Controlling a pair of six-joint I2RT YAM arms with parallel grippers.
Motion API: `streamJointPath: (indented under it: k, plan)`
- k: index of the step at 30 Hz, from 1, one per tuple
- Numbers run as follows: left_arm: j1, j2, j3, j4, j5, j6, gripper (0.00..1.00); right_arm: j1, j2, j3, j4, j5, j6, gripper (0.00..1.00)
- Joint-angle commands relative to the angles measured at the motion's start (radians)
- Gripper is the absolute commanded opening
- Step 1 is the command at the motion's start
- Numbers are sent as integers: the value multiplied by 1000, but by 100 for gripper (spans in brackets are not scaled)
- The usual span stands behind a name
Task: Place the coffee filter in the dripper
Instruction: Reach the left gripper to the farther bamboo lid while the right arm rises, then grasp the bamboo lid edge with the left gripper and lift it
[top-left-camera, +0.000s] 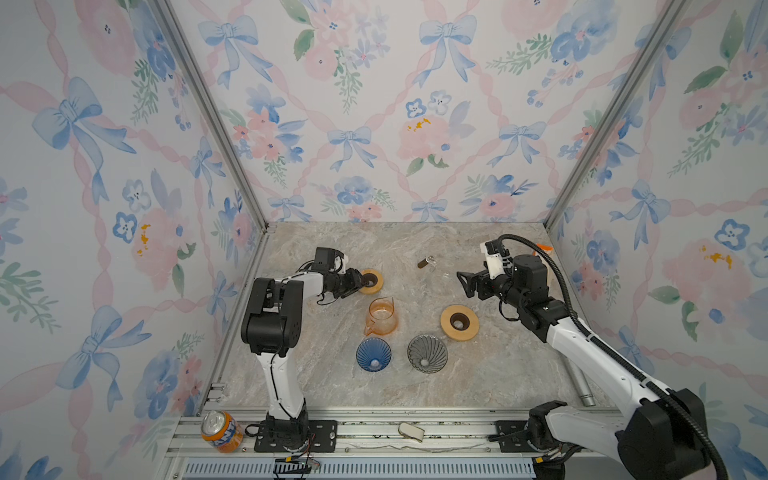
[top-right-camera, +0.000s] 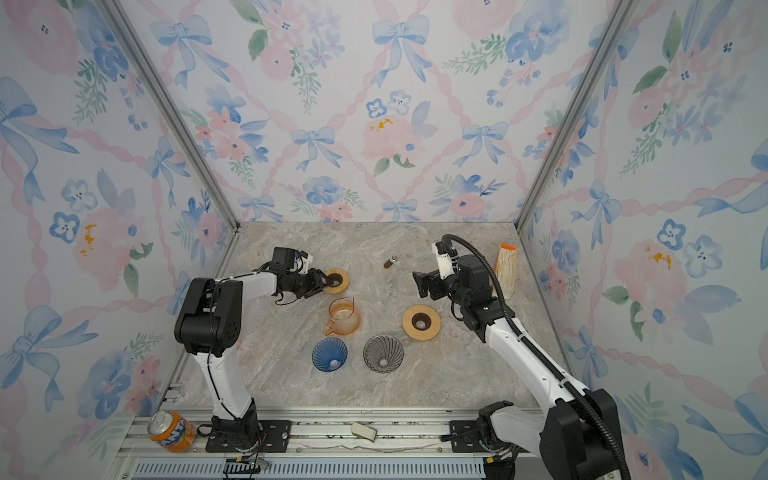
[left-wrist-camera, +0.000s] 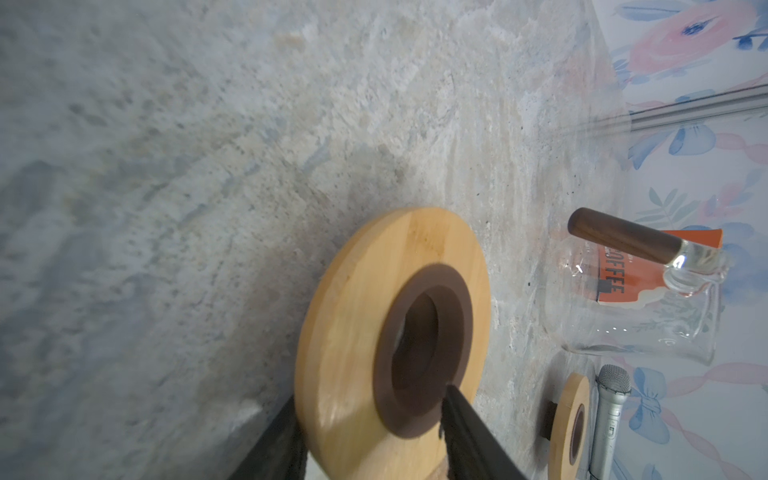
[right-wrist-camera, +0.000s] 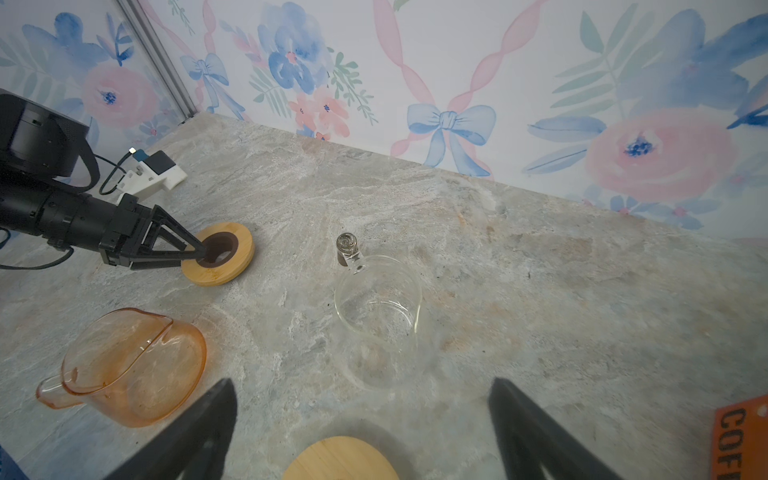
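While the right gripper (top-left-camera: 464, 284) hangs in the air over the far right part of the bench (top-left-camera: 415, 395) with its jaws spread wide and nothing between them, the left gripper (top-left-camera: 365, 283) is low at the far left, at a wooden ring (top-left-camera: 377, 277) that lies flat there. In the left wrist view one finger (right-wrist-camera: 183, 232) reaches into the brown-lined hole of this ring and the other lies outside the rim, so the jaws stand half apart astride the ring's wall; whether they press on the wood, I cannot tell.

The pack of coffee filters (top-right-camera: 507, 270), orange at the top, stands upright at the far right, close to the side wall and behind the right arm, well apart from the left gripper. The blue dripper (top-left-camera: 373, 353) and the grey dripper (top-left-camera: 427, 353) sit side by side in the near middle of the bench, mouths up, not touching, their ribbed insides open to view. An orange glass jug (top-left-camera: 380, 318) stands just beyond the blue dripper; a second wooden ring (top-left-camera: 459, 322) lies right of it, beyond the grey dripper; a clear glass jug (right-wrist-camera: 378, 316) with a dark wooden handle stands farther back, between the two grippers.
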Motion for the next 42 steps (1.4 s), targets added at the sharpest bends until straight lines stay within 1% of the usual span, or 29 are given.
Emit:
streamJointPath:
  k: [1, 6, 9, 13, 15, 22, 25, 29, 30, 37, 42]
  plan:
    - [-10, 20, 17, -8, 15, -7, 47, 15, 4, -16, 15, 8, -8, 97]
    - [-10, 11, 16, -7, 6, -9, 43, 17, -1, -25, 16, 9, -9, 97]
    - [-10, 4, 19, -7, 4, -10, 38, 20, -1, -26, 19, 8, -7, 97]
    - [-10, -11, 25, -6, 8, -13, 35, 24, 3, -26, 24, 7, -6, 96]
    - [-11, -20, 27, -6, 6, -13, 32, 27, 6, -25, 26, 6, -5, 97]
    - [-12, -33, 40, -6, 11, -24, 30, 29, 9, -15, 47, -19, 23, 96]
    - [-14, -34, 51, -6, 20, -29, 25, 33, 15, -9, 44, -23, 19, 97]
    - [-18, -39, 64, -6, 23, -29, 24, 33, 23, -7, 39, -24, 19, 97]
    - [-19, -38, 65, -7, 23, -30, 23, 35, 25, -8, 39, -25, 19, 96]
    - [-19, -37, 78, -7, 35, -36, 22, 40, 29, 4, 45, -40, 29, 96]
    - [-19, -54, 85, -5, 40, -35, 14, 44, 37, 18, 40, -57, 29, 97]
